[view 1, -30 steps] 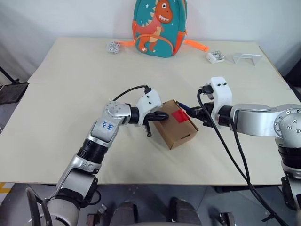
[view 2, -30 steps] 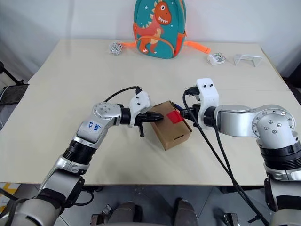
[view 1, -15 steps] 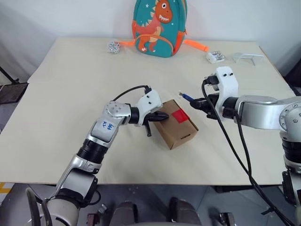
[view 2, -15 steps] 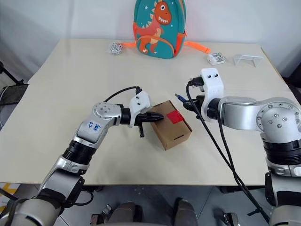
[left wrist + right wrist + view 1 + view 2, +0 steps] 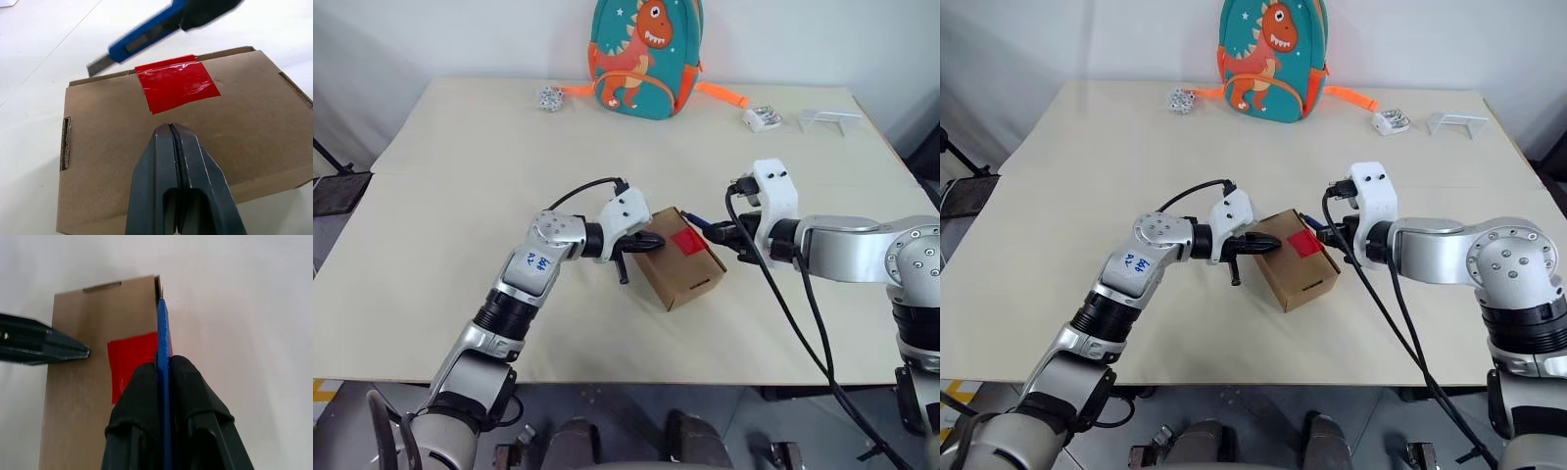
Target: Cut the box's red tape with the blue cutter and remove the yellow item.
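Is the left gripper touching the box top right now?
Cannot tell. In the left wrist view the shut left gripper overlaps the box top short of the red tape, but no view plainly shows contact or a gap.

Left gripper (image 5: 171, 134) fingers (image 5: 154, 166) pressed together, tips resting on box (image 5: 98, 161) top. Red tape (image 5: 176, 87) at 12 o'clock from tips, on box's far edge. Blue cutter (image 5: 146, 33) beyond, metal blade end over far edge, other end in dark gripper. Pale bench (image 5: 29, 44) around.
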